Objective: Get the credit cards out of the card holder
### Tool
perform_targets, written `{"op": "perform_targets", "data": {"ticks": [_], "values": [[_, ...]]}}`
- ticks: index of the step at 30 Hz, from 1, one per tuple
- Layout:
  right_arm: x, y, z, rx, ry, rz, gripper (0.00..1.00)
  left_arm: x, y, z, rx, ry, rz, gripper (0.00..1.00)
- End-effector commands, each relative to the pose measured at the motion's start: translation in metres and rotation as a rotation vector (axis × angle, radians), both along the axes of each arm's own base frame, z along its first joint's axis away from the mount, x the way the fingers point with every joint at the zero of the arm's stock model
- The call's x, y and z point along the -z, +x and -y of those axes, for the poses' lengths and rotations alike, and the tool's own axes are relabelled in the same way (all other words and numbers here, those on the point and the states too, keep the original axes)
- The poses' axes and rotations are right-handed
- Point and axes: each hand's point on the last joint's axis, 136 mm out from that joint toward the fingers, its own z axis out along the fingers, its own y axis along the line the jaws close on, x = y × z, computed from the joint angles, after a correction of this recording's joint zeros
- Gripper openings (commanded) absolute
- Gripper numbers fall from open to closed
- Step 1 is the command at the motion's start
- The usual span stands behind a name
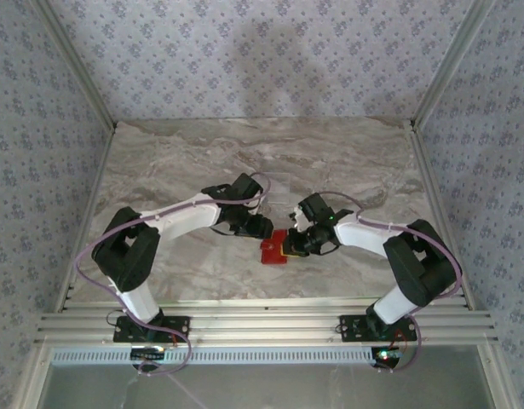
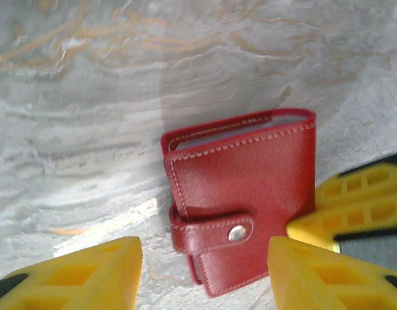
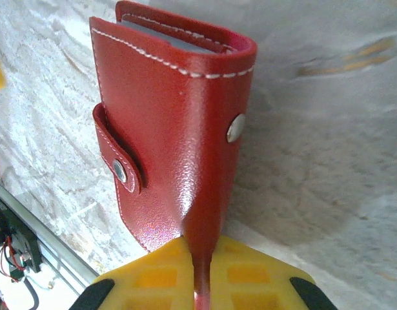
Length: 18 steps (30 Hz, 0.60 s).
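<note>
The red card holder [image 1: 273, 250] [image 2: 250, 200] [image 3: 179, 129] sits near the middle of the marble desk [image 1: 347, 162], between the two arms. It is folded shut, its snap strap [image 2: 214, 234] wrapped over the closing edge and a grey sliver showing inside its top. The right gripper [image 1: 294, 243] [image 3: 199, 258] has its fingers pinched tight on one edge of the holder, while the left gripper [image 1: 260, 228] [image 2: 204, 278] holds its fingers wide apart around the strap end, not closed on it.
</note>
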Motion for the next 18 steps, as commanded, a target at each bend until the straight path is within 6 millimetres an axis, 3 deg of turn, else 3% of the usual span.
{"op": "perform_targets", "data": {"ticks": [1, 8, 18], "values": [[0.002, -0.008, 0.013, -0.033, -0.019, -0.027, 0.08, -0.011, -0.016, 0.002, 0.283, 0.069, 0.137, 0.54], [-0.003, -0.012, 0.019, -0.071, 0.031, -0.070, 0.05, -0.009, -0.045, 0.030, 0.678, 0.074, 0.406, 0.53], [-0.010, -0.021, 0.016, -0.138, 0.094, -0.108, 0.04, 0.005, -0.042, 0.036, 0.798, 0.090, 0.471, 0.53]]}}
